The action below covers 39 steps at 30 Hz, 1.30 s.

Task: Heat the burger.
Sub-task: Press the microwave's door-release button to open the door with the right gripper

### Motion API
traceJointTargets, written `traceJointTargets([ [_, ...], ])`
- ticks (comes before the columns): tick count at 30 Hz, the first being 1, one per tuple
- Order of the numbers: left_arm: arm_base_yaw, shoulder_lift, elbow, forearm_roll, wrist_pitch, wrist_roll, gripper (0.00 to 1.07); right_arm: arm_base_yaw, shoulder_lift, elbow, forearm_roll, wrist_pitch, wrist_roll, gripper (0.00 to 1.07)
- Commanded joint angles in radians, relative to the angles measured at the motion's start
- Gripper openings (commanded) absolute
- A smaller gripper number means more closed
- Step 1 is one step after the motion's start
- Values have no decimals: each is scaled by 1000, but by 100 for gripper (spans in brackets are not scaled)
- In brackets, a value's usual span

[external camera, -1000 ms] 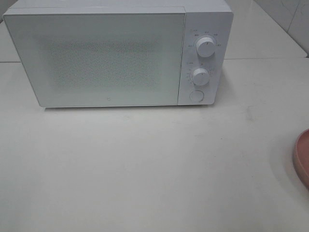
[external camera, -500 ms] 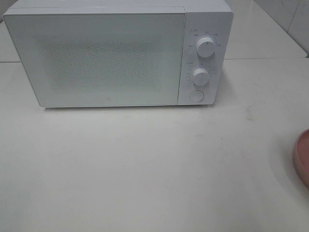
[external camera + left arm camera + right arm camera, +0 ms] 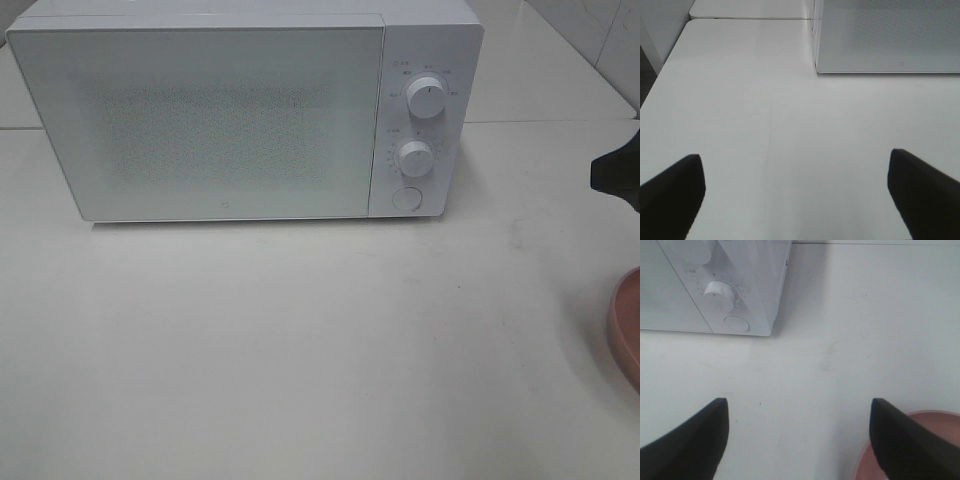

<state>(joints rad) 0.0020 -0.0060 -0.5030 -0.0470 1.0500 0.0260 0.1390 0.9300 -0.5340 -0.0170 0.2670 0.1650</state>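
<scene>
Right gripper: jaws wide apart, empty, hovering over table between microwave control side and pink plate. Left gripper: spread, empty, low off the microwave's left front corner. Microwave door shut. Burger not visible in any view.

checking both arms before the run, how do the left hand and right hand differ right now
The left hand faces a lower corner of the microwave door; the right hand faces its lower knob and round button. Bare table lies below the left hand; the pink plate shows its rim by a finger of the right hand. The right hand shows at the high view's right edge; the left hand does not. Both are open and empty.
</scene>
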Motion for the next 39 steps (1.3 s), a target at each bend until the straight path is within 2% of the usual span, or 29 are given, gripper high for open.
traceJointTargets([
  [1, -4, -24, 4, 4, -13, -1, 91, -4, 63, -8, 1, -89, 26, 75],
  [6, -4, -24, 4, 4, -13, -1, 91, -4, 130, 2, 1, -171, 26, 75],
  [11, -4, -24, 4, 4, -13, -1, 91, -3, 194, 75, 1, -358, 25, 75],
  [13, -4, -24, 4, 4, -13, -1, 91, 27, 209, 118, 1, -490, 19, 75],
  [20, -4, -24, 4, 4, -13, -1, 91, 121, 240, 172, 31, -655, -60, 75],
  [28, -4, -24, 4, 3, -13, -1, 91, 221, 351, 173, 187, -728, -228, 75],
  [30, -4, -24, 4, 3, -13, -1, 91, 282, 418, 173, 308, -787, -331, 75],
  [35, -4, -24, 4, 3, -13, -1, 91, 350, 471, 181, 418, -881, -430, 75],
  [36, -4, -24, 4, 3, -13, -1, 91, 387, 495, 183, 484, -946, -465, 75],
  [39, -4, -24, 4, 3, -13, -1, 91, 408, 506, 183, 514, -976, -481, 75],
])
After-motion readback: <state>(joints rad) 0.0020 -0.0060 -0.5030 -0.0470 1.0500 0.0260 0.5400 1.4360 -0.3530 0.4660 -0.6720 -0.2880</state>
